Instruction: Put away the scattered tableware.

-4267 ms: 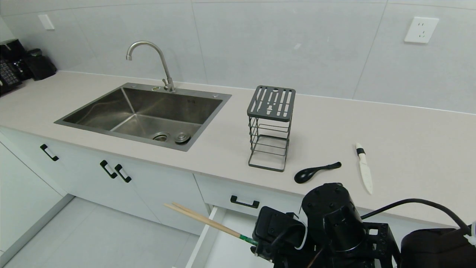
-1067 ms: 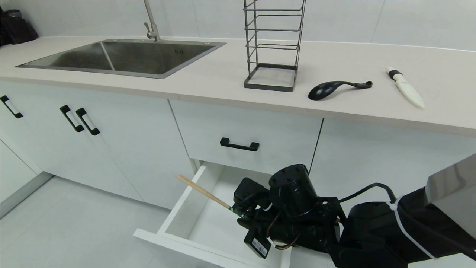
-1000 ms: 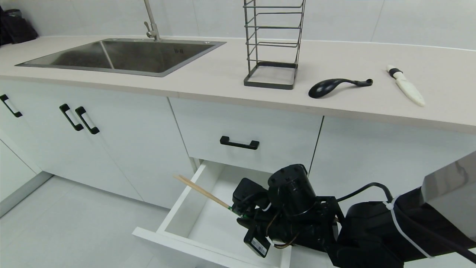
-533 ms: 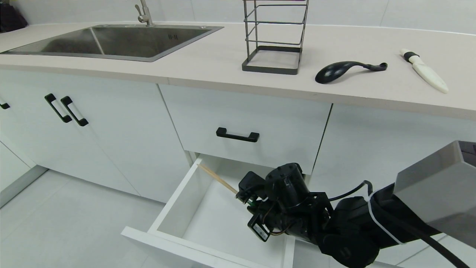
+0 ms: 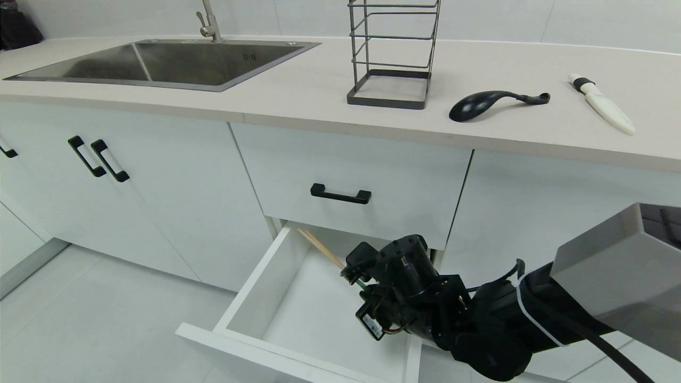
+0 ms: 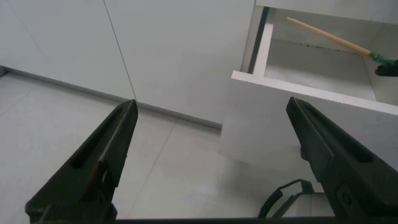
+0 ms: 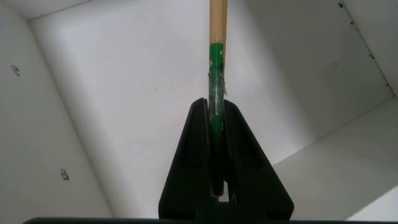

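My right gripper (image 5: 352, 277) hangs inside the open white drawer (image 5: 250, 290), shut on the green end of a pair of wooden chopsticks (image 5: 320, 248). The chopsticks (image 7: 217, 56) point toward the drawer's back left corner; their green band sits between the black fingers (image 7: 196, 149). A black spoon (image 5: 481, 103) and a white knife (image 5: 604, 104) with a black band lie on the beige countertop (image 5: 298, 101) to the right. My left gripper (image 6: 217, 146) stands open over the floor, in front of the drawer (image 6: 311, 99), with the chopsticks (image 6: 329, 37) seen beyond.
A dark wire rack (image 5: 392, 53) stands on the counter between the sink (image 5: 165, 61) and the spoon. Above the open drawer is a shut drawer with a black handle (image 5: 340, 195). Cabinet doors with black handles (image 5: 98, 159) are at the left. Grey tiled floor (image 5: 96, 314) lies below.
The head camera has dropped lower over the counter. My right gripper has carried the chopsticks deeper into the open drawer, so they lie over its inside instead of its left wall.
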